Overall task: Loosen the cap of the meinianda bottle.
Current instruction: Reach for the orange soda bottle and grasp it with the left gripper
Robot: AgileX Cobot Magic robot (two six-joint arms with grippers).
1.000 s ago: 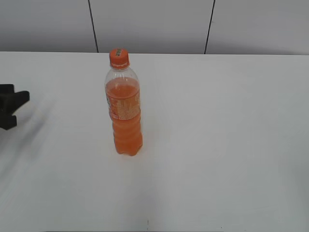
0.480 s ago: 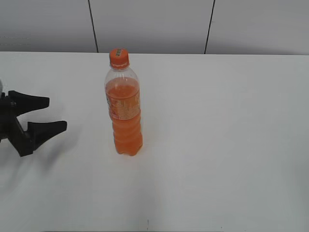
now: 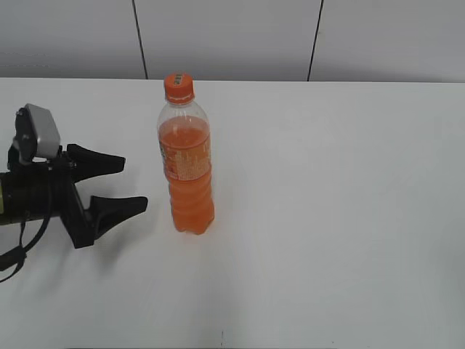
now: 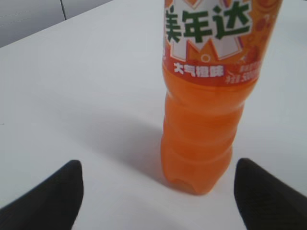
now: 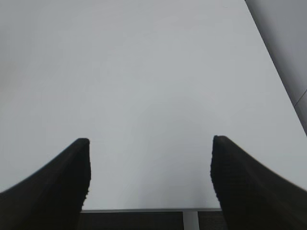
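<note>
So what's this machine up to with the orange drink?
The left pincer is open and pointed at the meinianda bottle, which stands upright on the white table. It isn't touching the bottle yet. The orange cap is on the bottle, with nothing gripping it. The right pincer is open too, over a bare part of the table with no bottle in its view.

Left gripper (image 3: 133,184) low and level, black jaws spread wide and empty, fingertips (image 3: 138,204) pointed ahead, wrist camera mounted on top, right gripper (image 5: 149,167) likewise parted wide, holding nothing
</note>
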